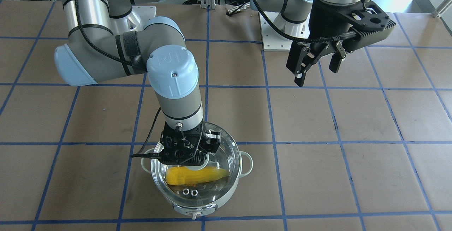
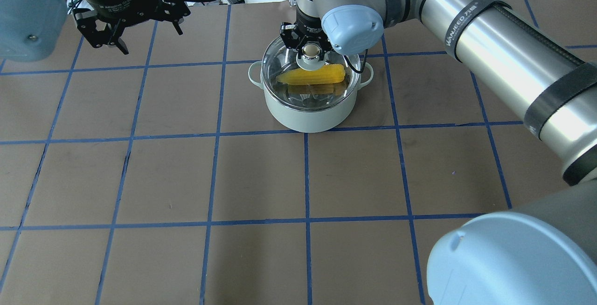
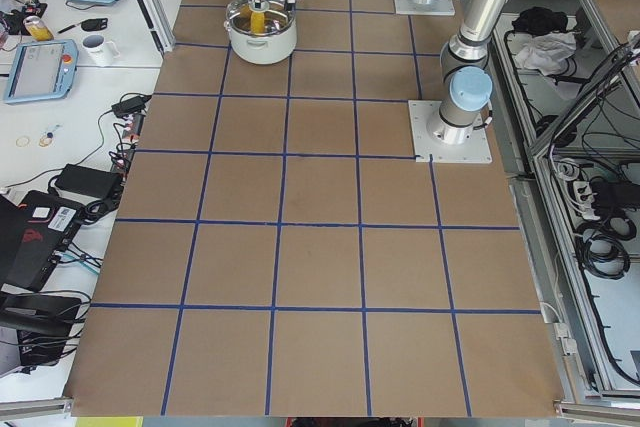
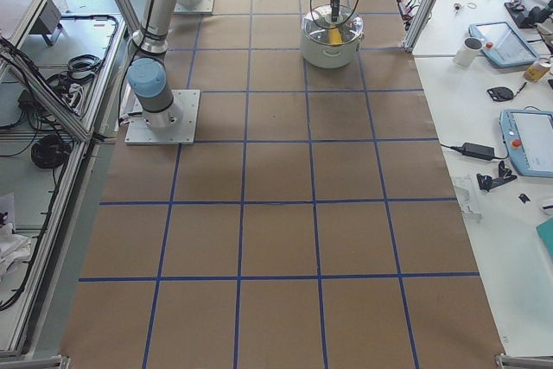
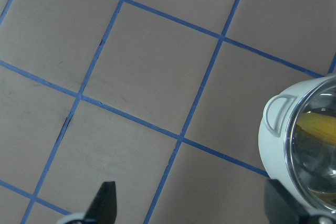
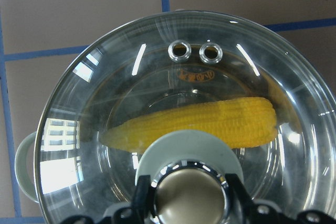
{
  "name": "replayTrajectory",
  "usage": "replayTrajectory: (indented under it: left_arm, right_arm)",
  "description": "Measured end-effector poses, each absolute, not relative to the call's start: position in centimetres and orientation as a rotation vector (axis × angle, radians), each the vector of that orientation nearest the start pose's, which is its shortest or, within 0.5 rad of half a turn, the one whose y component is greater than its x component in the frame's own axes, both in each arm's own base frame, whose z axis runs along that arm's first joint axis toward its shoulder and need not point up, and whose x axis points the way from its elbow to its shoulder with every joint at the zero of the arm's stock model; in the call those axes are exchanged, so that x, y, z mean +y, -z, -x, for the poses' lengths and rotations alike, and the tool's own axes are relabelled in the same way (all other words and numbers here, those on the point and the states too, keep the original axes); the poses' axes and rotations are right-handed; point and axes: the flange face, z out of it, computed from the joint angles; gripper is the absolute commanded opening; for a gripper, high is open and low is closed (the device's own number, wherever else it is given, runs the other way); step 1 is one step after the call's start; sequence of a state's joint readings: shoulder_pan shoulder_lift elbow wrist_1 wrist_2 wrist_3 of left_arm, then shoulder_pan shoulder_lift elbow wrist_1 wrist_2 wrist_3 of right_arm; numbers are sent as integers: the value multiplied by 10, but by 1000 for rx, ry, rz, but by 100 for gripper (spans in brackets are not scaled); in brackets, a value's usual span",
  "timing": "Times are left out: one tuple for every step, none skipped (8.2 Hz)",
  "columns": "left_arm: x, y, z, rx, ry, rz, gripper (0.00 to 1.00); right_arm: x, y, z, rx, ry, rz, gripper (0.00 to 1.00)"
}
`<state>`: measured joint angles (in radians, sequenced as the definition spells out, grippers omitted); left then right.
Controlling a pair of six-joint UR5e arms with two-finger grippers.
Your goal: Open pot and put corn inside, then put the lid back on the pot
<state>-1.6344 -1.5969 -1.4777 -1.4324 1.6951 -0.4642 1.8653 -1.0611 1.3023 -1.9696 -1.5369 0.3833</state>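
Main risk from here is the release. The right claw (image 2: 311, 49) sits closed around the silver-topped knob (image 6: 189, 195) of the clear glass dome lid (image 6: 157, 93), pads against the knob on both sides as far as the wrist view shows. If we lift before the fingers spread fully, the lid comes up with us or gets dragged sideways off the pale mint-green round pot (image 2: 308, 114). A tilted retreat could also catch the knob and leave the lid cocked.

Second risk is seating. The lid looks level and centred on the rim, but we can't check the rim all the way round, since the wrist hides part of it.

The yellow ear of corn (image 6: 210, 121) lies flat inside on the steel bottom, below the glass, so we don't expect it to prop the lid.

Pose: the right arm (image 1: 176, 82) reaches across the table (image 2: 261, 179), wrist plumb over the pot centre, claw pointing straight down.

The left claw (image 1: 316, 75) hangs high, well apart from the pot, fingers spread wide and holding nothing — no clash likely.
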Motion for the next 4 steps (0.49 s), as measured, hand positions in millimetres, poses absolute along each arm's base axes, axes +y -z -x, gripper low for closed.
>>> replayTrajectory:
  left_arm:
    - [-512, -535, 154, 2996, 336, 597, 100]
    - [-511, -534, 155, 3007, 322, 528, 100]
    - [-510, -534, 156, 3029, 311, 442, 100]
    - [-509, -536, 160, 3068, 307, 371, 100]
  right_arm:
    - [-632, -358, -335, 3044, 209, -142, 26]
    - [-632, -358, -335, 3042, 209, -148, 26]
    - [-632, -358, -335, 3040, 207, -155, 26]
    - [-632, -358, -335, 3039, 206, -162, 26]
